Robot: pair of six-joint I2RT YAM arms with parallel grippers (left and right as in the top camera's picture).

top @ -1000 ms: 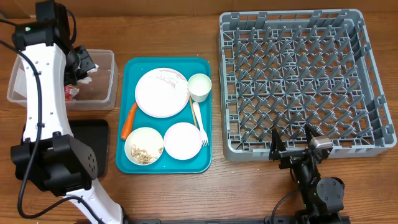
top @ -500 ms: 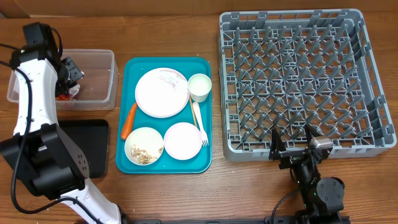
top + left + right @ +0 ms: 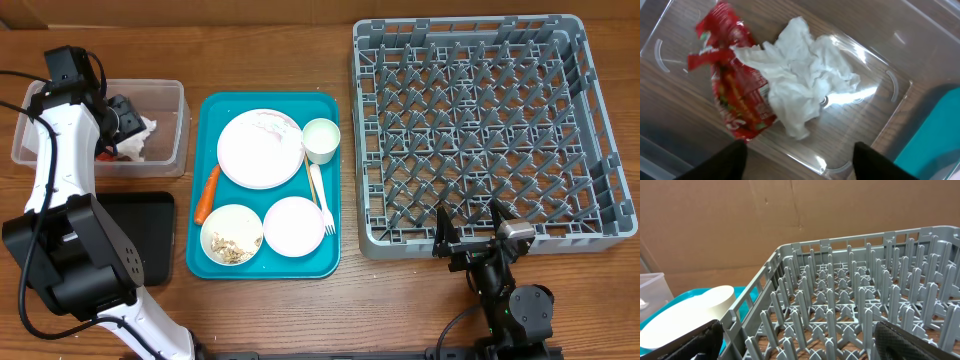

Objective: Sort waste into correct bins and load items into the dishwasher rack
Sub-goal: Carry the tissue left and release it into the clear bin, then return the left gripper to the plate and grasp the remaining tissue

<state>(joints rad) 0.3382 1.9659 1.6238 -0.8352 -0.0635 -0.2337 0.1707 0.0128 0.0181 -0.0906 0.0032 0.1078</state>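
While the L gripper (image 3: pixel 122 112) gapes wide & empty above the tub (image 3: pixel 168 100), the carrot (image 3: pixel 207 193) lies right-rearward of it, lengthwise fore-aft, L arm nearer.

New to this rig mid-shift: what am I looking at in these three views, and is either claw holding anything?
Two robot arms at a table. The top view looks down; each other view rides on a wrist. The left gripper hangs open over the clear tub, where a red wrapper and a napkin lie. The right gripper sits open by the grey rack. On the teal tray: plate, cup, fork, carrot, two bowls. Neither holds anything.
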